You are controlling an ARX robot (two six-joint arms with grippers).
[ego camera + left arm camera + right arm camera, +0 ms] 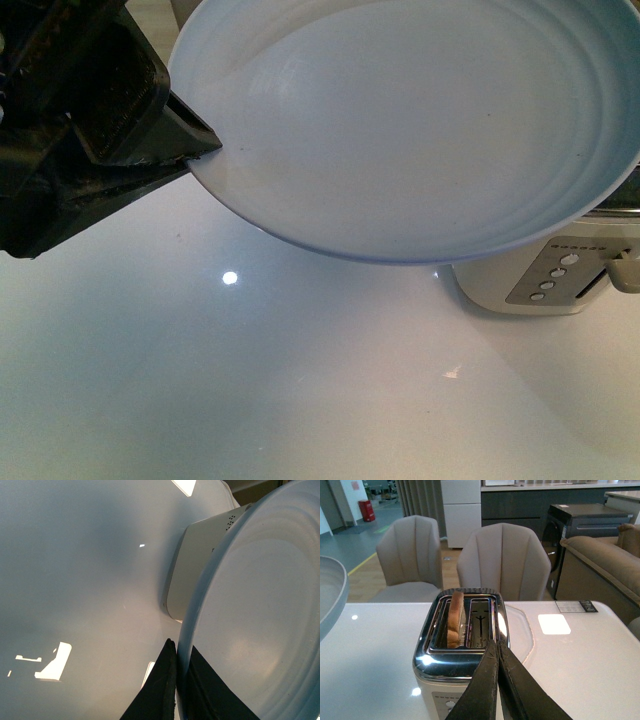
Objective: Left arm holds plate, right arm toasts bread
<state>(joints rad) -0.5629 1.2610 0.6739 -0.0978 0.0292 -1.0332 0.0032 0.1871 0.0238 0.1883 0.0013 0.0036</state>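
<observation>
Left claw (200, 145), 9 o'clock, clamps plate (420, 130) rim; right claw (496, 649) pinched together over toaster (427, 667) w/ bread (454, 615) in slot.

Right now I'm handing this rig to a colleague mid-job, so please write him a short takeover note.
Left gripper: shut on the rim of the round pale blue-white plate, held tilted above the glossy white table; the plate is bare.
Right gripper: shut, empty, over the front of the cream toaster with a chrome top.
Light brown bread slice: standing in one slot; the other slot is empty.
Done: bread loaded.
Left: whether toasting has started cannot be told; likely the slice goes to the plate afterwards.
</observation>
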